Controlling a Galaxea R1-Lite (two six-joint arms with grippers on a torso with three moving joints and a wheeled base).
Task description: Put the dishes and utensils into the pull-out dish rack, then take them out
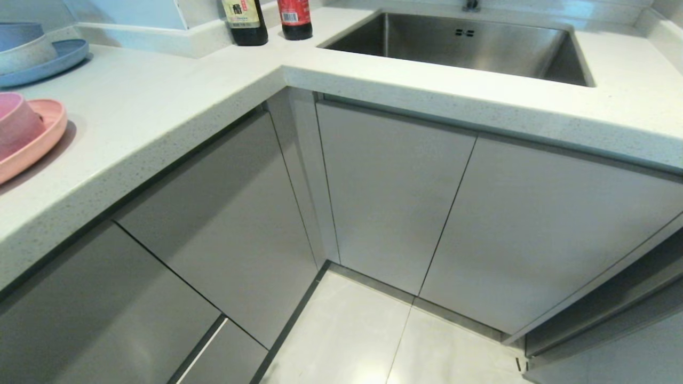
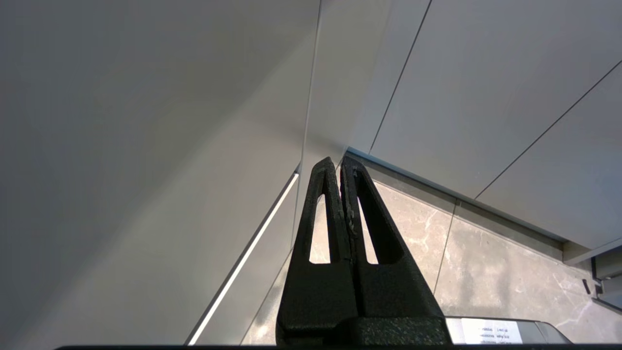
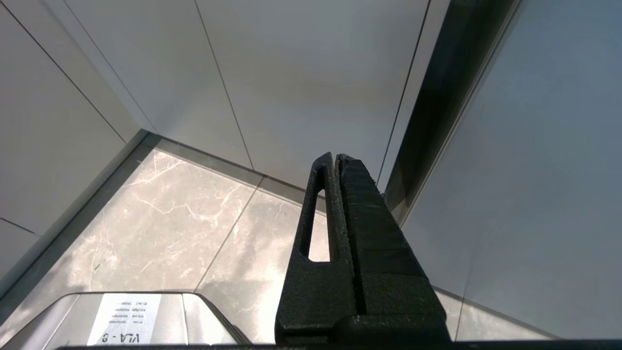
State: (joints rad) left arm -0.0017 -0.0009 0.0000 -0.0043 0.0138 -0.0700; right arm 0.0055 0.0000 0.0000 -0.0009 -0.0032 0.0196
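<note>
Corner of an L-shaped kitchen, seen from my head camera. The pink plate (image 1: 37, 141) lies on the white countertop (image 1: 160, 106) at my far left, with the pink bowl (image 1: 16, 122) sitting in it; both are cut by the edge of the view. Behind them stand a blue plate (image 1: 58, 61) and its stacked bowls (image 1: 21, 45), which are not mine to move. Chopsticks and spoon are nowhere in view. The pull-out dish rack is not visible either: every grey cabinet front (image 1: 229, 224) below the counter is closed, so I judge that it sits behind one of them.

Both my arms hang low, outside the head view. My left gripper (image 2: 338, 163) points roughly level toward the cabinet corner, jaws pressed together and empty. My right gripper (image 3: 335, 158) is held likewise over the marble floor (image 3: 184, 228), jaws together, holding nothing.

Step in hand, as I judge it: opening the rack's compartment before any loading. To do this well I should first identify which front is the pull-out, spread the jaws before reaching its edge, hook the lip squarely, and draw straight outward. The sink (image 1: 464, 45) and two bottles (image 1: 267, 21) lie well apart from this work.
</note>
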